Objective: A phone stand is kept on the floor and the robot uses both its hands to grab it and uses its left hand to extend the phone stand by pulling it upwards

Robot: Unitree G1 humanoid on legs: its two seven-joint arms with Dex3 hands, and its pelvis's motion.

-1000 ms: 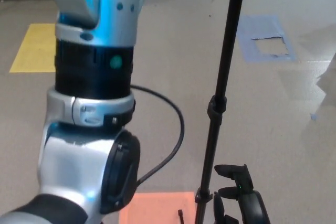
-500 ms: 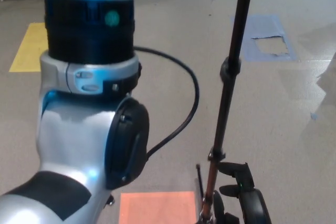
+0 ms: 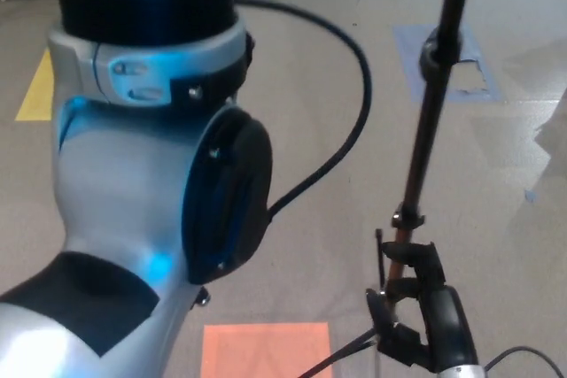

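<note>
Nearest to my camera, my left arm point(image 3: 151, 174) filled the picture from 6 o'clock up to 11 o'clock: a silver shell with a blue glow, a black round cover on its side and a black band above. My left hand itself was outside the view, so I could say nothing about its fingers.

At 5 o'clock my right hand point(image 3: 416, 307) was clenched around the lower part of the phone stand point(image 3: 423, 148), its black fingers point(image 3: 416, 258) wrapped on the pole just under a small collar. A thin black leg of the stand went out from under the hand toward 7 o'clock.

On the floor point(image 3: 496, 219) at 6 o'clock lay an orange square point(image 3: 266, 350), partly cut off by the lower edge of the picture.

The pole rose a little tilted from my hand toward 1 o'clock, with a thicker clamp joint point(image 3: 438, 49) near the top, and left the picture at the upper edge.

A black cable point(image 3: 350, 121) curved from behind my arm, at 12 o'clock, round to the middle.

Farther, a yellow patch point(image 3: 35, 90) lay at 9 o'clock and a blue patch point(image 3: 461, 64) at 2 o'clock, behind the pole.
</note>
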